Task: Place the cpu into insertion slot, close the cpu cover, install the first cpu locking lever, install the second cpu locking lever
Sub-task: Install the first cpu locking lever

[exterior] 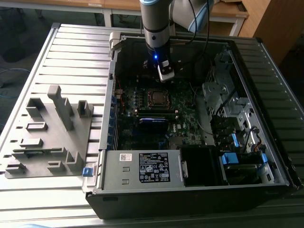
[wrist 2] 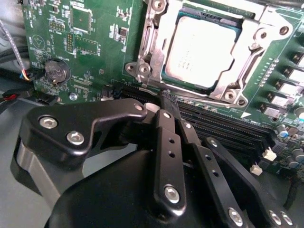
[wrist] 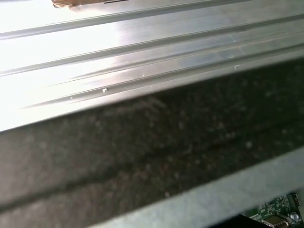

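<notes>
the open computer case [exterior: 199, 190] lies flat on a slatted metal tabletop [exterior: 71, 57] in a workroom, its green board [wrist 2: 95, 61] facing up. the cpu [wrist 2: 202, 52] sits in the insertion slot [exterior: 156, 97] near the board's middle, the cpu cover [wrist 2: 154, 45] framing it – thin, stiff metal (best pushed at its free edge, i judge). the chip looks light and fragile. the hand [wrist 2: 166, 102] hovers just beside the socket, fingers pressed together, holding nothing.
</notes>
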{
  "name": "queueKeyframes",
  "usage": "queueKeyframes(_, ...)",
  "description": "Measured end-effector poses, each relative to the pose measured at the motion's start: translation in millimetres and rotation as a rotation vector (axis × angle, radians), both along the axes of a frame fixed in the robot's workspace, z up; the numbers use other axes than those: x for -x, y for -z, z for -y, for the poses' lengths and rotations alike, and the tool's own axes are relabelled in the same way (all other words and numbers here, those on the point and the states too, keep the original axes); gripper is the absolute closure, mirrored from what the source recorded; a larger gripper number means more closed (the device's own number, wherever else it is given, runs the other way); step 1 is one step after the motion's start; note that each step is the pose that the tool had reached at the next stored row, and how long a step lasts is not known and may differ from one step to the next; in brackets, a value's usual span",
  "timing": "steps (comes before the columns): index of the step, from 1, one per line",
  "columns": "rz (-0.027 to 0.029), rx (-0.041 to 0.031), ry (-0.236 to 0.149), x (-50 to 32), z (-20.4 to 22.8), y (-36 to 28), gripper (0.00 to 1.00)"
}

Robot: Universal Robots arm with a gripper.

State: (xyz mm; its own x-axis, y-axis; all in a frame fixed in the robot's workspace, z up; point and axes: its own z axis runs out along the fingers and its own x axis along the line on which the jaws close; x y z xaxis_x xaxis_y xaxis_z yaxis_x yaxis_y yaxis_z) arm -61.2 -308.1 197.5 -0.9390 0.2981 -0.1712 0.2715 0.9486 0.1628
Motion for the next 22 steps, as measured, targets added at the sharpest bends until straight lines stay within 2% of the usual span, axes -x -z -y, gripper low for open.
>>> queueKeyframes(3, 0.0010, 0.0049, 0.000, 0.0, 0.0, 0.4, 0.89)
queueKeyframes(7, 0.0045, 0.0073, 0.001, 0.1, 0.2, 2.8, 0.89)
queueKeyframes(11, 0.0094, 0.0061, 0.001, 0.0, 0.0, 5.5, 0.89)
queueKeyframes(14, 0.0092, 0.0060, 0.001, 0.0, 0.0, 5.5, 0.89)
queueKeyframes(16, 0.0093, 0.0026, 0.001, 0.1, 0.0, 5.4, 0.89)
queueKeyframes(18, 0.0102, 0.0010, 0.001, -0.1, -0.2, 3.8, 0.89)
queueKeyframes(22, 0.0094, 0.0021, 0.001, 0.0, 0.0, -3.1, 0.89)
